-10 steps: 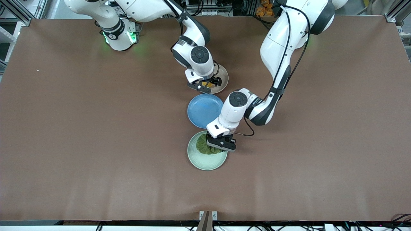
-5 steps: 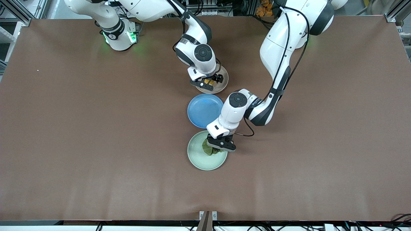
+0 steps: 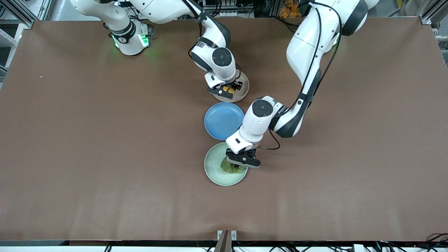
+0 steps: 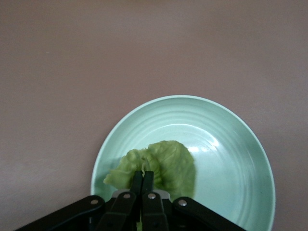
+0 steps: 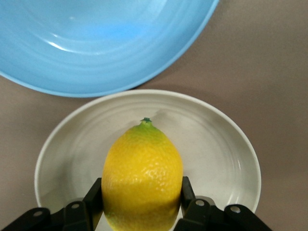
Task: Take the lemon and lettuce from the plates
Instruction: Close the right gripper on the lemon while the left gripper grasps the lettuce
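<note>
I see right hand [image 3: 228, 89] clamped on lemon [image 5: 142, 174] over beige plate [image 5: 226, 144], frame upper centre. Left hand [image 4: 143, 179] pinching lettuce [image 4: 161, 163] edge above green plate [image 3: 215, 175], lower centre. Risk: thin pinch slips, leaf drops.

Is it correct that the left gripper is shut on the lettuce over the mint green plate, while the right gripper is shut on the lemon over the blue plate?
Not quite. The right gripper, shut on the lemon, is over the beige plate, not the blue plate; the right wrist view shows it. The left gripper does grip the lettuce over the mint green plate.
</note>
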Available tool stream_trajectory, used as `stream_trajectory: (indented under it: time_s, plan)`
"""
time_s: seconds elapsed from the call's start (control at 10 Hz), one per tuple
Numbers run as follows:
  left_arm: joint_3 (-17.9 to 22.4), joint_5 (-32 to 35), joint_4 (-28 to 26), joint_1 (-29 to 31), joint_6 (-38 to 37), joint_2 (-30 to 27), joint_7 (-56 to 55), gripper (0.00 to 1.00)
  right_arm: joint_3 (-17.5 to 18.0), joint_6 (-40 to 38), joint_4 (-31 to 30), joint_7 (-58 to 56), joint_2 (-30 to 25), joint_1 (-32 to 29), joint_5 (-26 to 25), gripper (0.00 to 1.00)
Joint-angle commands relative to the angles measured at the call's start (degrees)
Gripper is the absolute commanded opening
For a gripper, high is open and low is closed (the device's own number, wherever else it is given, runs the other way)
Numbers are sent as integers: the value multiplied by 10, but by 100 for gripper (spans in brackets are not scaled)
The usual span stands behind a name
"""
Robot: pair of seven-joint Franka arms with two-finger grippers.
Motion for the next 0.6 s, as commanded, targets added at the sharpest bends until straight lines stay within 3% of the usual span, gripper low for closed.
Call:
stream_trajectory:
  time_s: [0.0, 0.3, 0.5]
  plan:
    - [2, -36, -15, 17, -76, -71, -8, 0, 3, -81, 54, 8, -22, -21, -9, 24]
    - [0, -64, -17, 54, -154, -129, -2, 0, 0, -164, 99, -51, -44, -74, -1, 18]
    - [0, -66, -24, 91, -219, -162, 59, 0, -35, -218, 98, -160, -66, -110, 3, 17]
